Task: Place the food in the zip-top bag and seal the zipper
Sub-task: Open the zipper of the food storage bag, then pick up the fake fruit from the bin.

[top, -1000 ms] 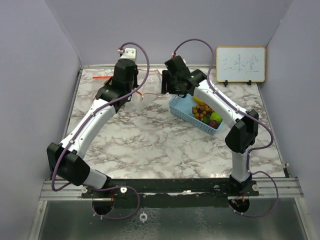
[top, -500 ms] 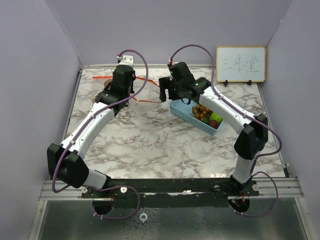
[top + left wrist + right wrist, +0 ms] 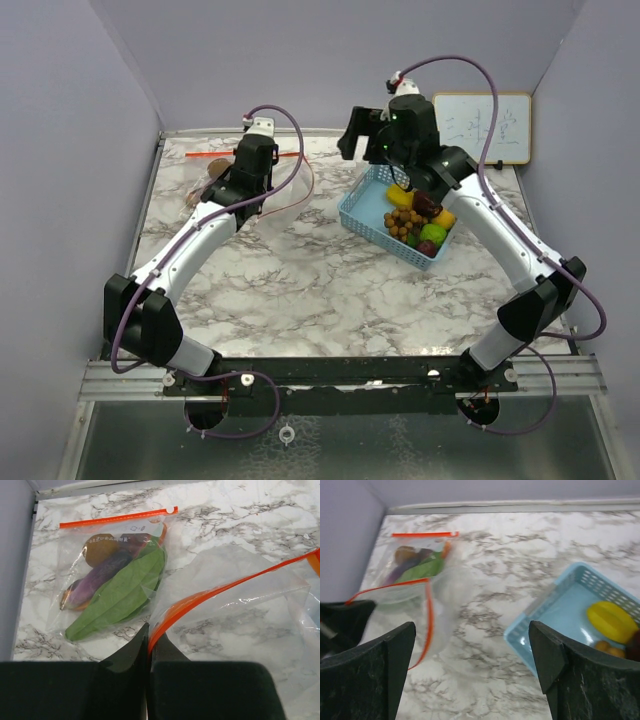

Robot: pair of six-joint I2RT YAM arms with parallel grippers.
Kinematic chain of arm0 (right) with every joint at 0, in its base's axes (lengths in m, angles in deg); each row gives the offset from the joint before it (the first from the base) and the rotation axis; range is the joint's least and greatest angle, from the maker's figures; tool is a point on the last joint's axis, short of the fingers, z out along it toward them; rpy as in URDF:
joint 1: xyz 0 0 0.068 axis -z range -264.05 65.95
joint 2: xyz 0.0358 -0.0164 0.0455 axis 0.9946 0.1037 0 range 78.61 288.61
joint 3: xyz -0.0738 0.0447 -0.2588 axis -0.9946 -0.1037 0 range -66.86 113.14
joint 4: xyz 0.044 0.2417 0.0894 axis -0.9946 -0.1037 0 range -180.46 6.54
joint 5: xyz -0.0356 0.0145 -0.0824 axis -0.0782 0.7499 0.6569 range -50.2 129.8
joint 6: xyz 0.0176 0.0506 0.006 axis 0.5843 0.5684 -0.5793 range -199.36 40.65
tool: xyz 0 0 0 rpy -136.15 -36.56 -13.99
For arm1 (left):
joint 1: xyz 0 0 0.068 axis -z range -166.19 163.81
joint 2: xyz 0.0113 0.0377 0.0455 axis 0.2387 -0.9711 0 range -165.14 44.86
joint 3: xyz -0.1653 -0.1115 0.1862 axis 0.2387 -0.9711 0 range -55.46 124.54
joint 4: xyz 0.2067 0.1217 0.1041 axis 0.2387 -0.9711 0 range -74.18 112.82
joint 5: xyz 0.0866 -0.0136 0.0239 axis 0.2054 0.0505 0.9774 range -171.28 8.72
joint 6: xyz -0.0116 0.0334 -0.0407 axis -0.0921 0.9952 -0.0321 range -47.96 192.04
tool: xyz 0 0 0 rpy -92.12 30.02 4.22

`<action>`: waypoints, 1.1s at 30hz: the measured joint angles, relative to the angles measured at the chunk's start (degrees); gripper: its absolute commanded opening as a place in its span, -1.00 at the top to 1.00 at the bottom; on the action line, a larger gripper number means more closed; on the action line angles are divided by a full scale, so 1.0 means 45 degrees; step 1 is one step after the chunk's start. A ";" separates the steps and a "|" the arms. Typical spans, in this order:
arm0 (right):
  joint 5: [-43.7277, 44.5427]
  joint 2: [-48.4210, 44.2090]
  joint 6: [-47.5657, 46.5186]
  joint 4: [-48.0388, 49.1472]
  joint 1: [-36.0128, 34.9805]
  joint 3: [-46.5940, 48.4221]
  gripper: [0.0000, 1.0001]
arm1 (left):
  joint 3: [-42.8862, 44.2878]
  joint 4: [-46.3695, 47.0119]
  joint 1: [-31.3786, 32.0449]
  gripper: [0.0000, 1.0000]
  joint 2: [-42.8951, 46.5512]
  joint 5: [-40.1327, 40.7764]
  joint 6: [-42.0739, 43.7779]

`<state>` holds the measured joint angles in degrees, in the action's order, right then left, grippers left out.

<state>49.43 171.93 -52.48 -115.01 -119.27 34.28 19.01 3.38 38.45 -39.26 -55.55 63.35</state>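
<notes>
My left gripper (image 3: 149,640) is shut on the orange zipper strip of an empty clear zip-top bag (image 3: 240,615), which sags onto the marble. It is at the back left in the top view (image 3: 248,180). A second bag (image 3: 115,580) lies beyond it, zipper closed, with a green leaf, a purple piece and a brown piece inside. My right gripper (image 3: 365,135) is open and empty, raised above the far corner of the blue basket (image 3: 365,222). A brown grape bunch (image 3: 402,222), a yellow fruit (image 3: 611,621) and a lime-green fruit (image 3: 432,233) lie in the basket.
A small whiteboard (image 3: 482,128) leans on the back wall at the right. Purple walls close the left, back and right sides. The basket (image 3: 560,615) sits right of the empty bag (image 3: 440,600), with bare marble between.
My right gripper has left the bag's mouth, risen and swung right above the basket. The bag has sagged down. My left gripper has moved down slightly, still pinching the zipper.
</notes>
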 measured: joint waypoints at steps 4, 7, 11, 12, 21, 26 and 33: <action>0.1059 0.0155 0.0306 -0.1744 0.1326 -0.0005 -0.75 | 0.0534 -0.0257 0.0058 1.00 0.0000 0.0500 0.0335; 0.1520 0.0389 0.0359 -0.2851 0.2307 -0.0675 -0.75 | 0.0733 -0.0175 0.0165 1.00 0.0000 0.0636 0.0393; 0.1700 0.0719 0.0355 -0.3842 0.2599 -0.1792 -0.75 | 0.0733 -0.0121 0.0457 1.00 -0.0277 0.0539 0.0219; 0.1700 0.0831 0.0364 -0.4031 0.2589 -0.1953 -0.75 | 0.0733 -0.0083 0.0563 1.00 -0.0466 0.0442 0.0136; 0.3016 0.2045 0.0389 -0.4551 0.3079 -0.2229 -0.75 | 0.0364 0.0204 0.0947 1.00 -0.1783 -0.0680 -0.0471; 0.3832 0.2676 0.0073 -0.4187 0.3735 -0.2225 -0.75 | 0.0359 0.0369 0.0947 1.00 -0.1797 -0.1112 -0.0617; 0.4080 0.4124 -0.0724 -0.3366 0.4284 -0.2239 -0.75 | 0.0355 0.0457 0.0947 1.00 -0.1797 -0.1651 -0.0724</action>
<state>67.79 190.48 -55.74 -130.16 -99.99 24.20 20.61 5.43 42.72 -47.34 -62.98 60.09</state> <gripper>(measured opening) 0.875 0.011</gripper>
